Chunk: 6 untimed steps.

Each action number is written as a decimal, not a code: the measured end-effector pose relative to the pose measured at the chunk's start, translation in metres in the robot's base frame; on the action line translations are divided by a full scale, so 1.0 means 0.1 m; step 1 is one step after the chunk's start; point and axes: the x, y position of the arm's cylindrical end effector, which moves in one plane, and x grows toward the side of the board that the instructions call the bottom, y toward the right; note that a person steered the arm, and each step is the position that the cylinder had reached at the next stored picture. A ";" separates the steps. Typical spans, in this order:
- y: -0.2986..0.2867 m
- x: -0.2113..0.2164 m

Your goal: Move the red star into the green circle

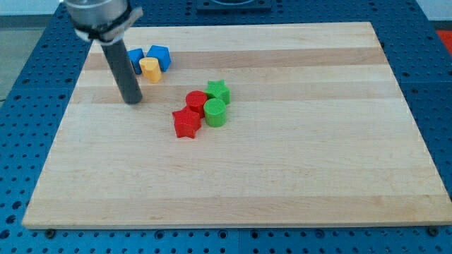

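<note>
The arm carries no gripper; my tip [133, 101] is sitting toward the bench's top-left corner. The red star [186, 123] is lying mid-bench, seemingly touching the green circle [215, 112]. A careless push is risking scattering the red circle [196, 101] and green star [218, 91].

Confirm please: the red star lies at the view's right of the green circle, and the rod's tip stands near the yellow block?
Not quite. In the camera view the red star lies at the view's left of the green circle, slightly lower, not at its right. The rest holds: my tip stands near the yellow block, just below it.
</note>
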 end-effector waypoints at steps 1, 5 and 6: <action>0.04 0.41; 1.03 0.64; 1.24 0.64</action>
